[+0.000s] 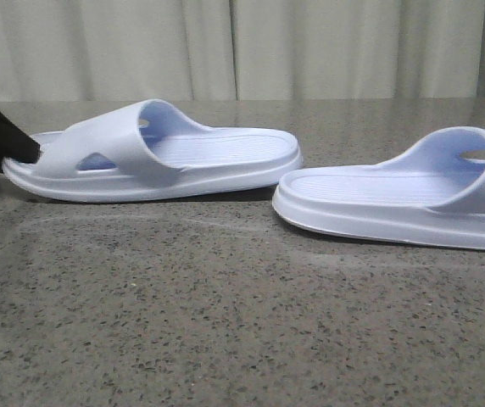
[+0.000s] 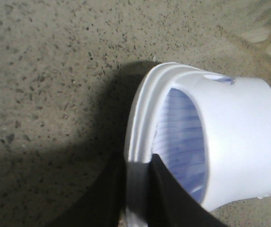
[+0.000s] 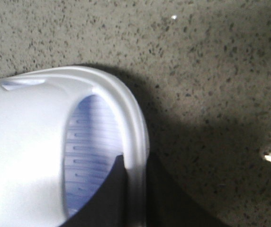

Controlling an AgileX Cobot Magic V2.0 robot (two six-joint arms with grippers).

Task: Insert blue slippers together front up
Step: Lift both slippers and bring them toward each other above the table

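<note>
- The table is a speckled grey stone-look surface filling the front view, with a pale curtain hanging behind it at 12 o'clock.
- The blue slippers lie soles down, side by side but apart. The left slipper sits at about 10 o'clock in the front view, strap end toward 9 o'clock and heel toward 3 o'clock. The right slipper sits at 3 o'clock, heel pointing to 9 o'clock and strap running off the frame edge. Their heels come near each other at the middle without touching.
- That heel-to-heel layout, I judge, suits the task: each arm takes a toe end, so the pair can be tipped front-up and slid one into the other.
- The left gripper pinches the toe rim of the left slipper: one dark finger lies inside over the ribbed footbed, the other outside the sole wall, the rim clamped between them. In the front view it shows only as a black shape at the 9 o'clock edge.
- The right gripper grips the toe rim of the right slipper likewise, one finger inside under the strap, one outside.
- Rim grips leave the straps and footbeds free for nesting, though rubbery edges may flex or slip when lifted.
- The left slipper's heel looks slightly raised; nesting remains to be done.
</note>
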